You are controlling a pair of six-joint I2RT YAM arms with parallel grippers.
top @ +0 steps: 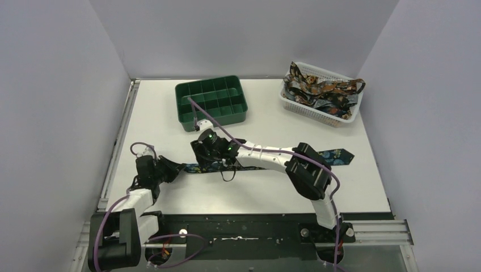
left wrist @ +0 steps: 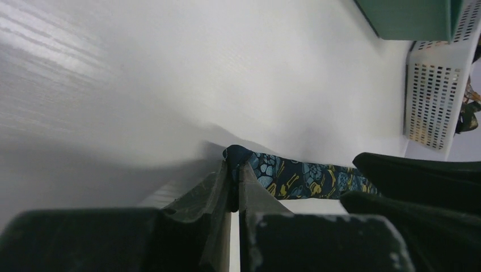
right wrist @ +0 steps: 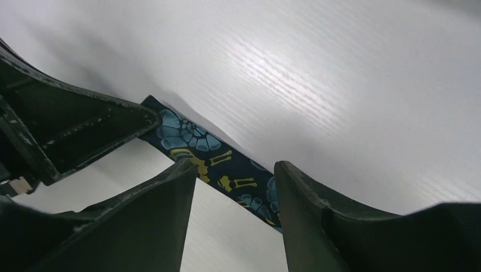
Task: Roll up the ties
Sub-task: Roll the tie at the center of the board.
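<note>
Top external shows white table between pale walls

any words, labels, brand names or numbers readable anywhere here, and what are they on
No text can be read in any view.
The tie on the table: only blue and yellow pattern shapes, no letters.
The green compartment tray: no label or marking shows.
The white mesh basket: no label shows; the ties in the basket are too small to tell any print.
</note>
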